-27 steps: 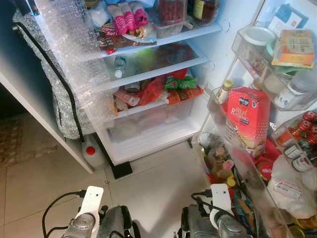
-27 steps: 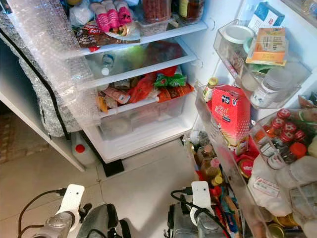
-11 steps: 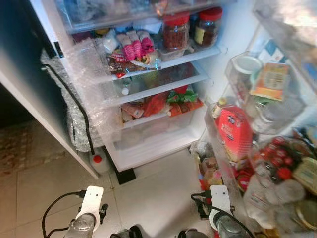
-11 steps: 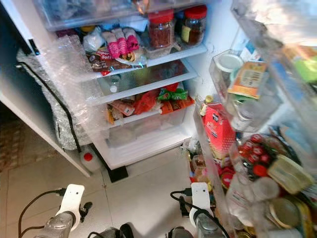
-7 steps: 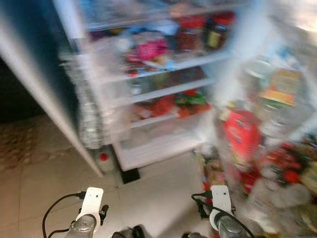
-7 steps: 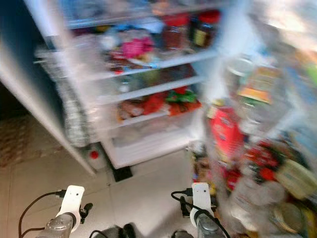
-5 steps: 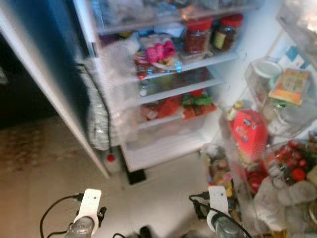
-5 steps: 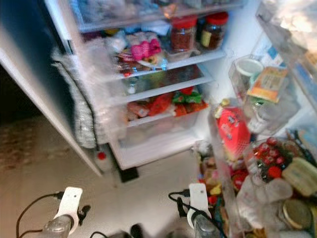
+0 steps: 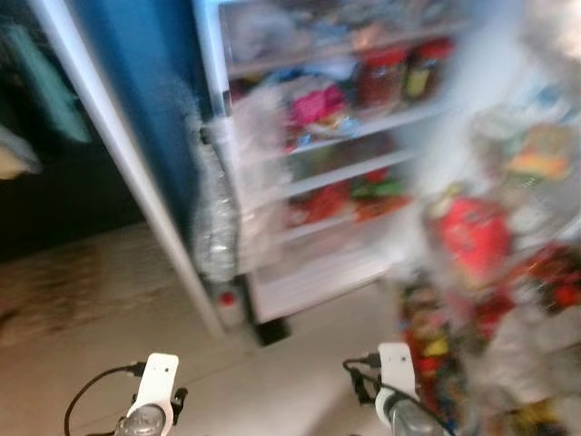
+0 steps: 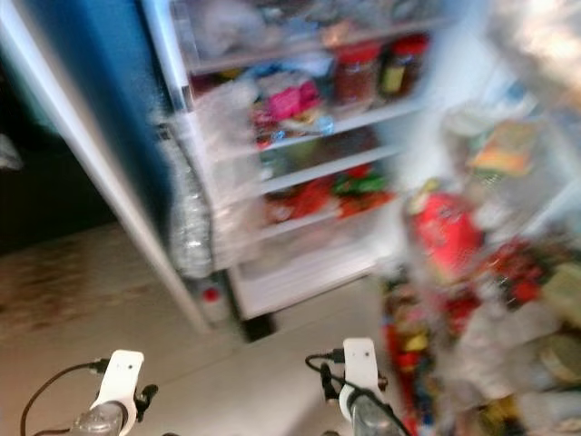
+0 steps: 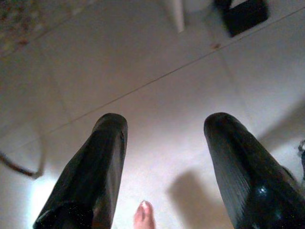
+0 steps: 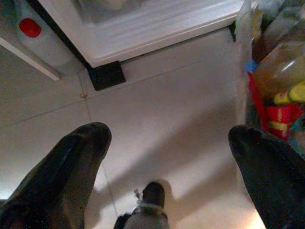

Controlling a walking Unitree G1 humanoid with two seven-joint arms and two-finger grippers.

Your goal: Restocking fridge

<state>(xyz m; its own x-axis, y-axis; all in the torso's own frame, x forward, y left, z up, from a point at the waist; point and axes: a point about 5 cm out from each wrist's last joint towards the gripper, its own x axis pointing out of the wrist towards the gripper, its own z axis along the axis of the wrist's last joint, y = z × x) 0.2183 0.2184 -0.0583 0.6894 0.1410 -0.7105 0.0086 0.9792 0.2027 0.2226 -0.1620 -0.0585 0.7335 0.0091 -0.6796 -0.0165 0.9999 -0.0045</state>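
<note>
The left gripper (image 11: 164,162) hung low with its two black fingers spread wide apart and nothing between them, pointing down at the pale tiled floor (image 11: 143,71). The right gripper (image 12: 171,162) was likewise spread and empty, over the same tiles just in front of the fridge (image 10: 309,263). A white jug with a red cap (image 12: 35,38) stood on the floor at the fridge's lower corner, and a black foot block (image 12: 107,75) sat under the cabinet's front edge. Beside the right gripper the packed bottom bin of the open door (image 12: 281,81) showed yellow and red packets (too crowded and blurred to name singly). From the head views the fridge stood open, with red-lidded jars (image 10: 354,73) and a pink packet (image 10: 290,100) on an upper shelf, red and green packets (image 10: 336,195) lower down, and an apparently bare white bottom drawer (image 10: 300,268). A red carton (image 10: 445,232) sat in the door rack, and the whole picture was smeared. With both grippers empty, the step in hand seemed to be getting into position rather than placing anything. To do it well, the robot would have had to let the view settle before reaching, keep the right arm clear of the crowded door bins, and fetch an item to stock, aiming for the roomier lower shelves.
</note>
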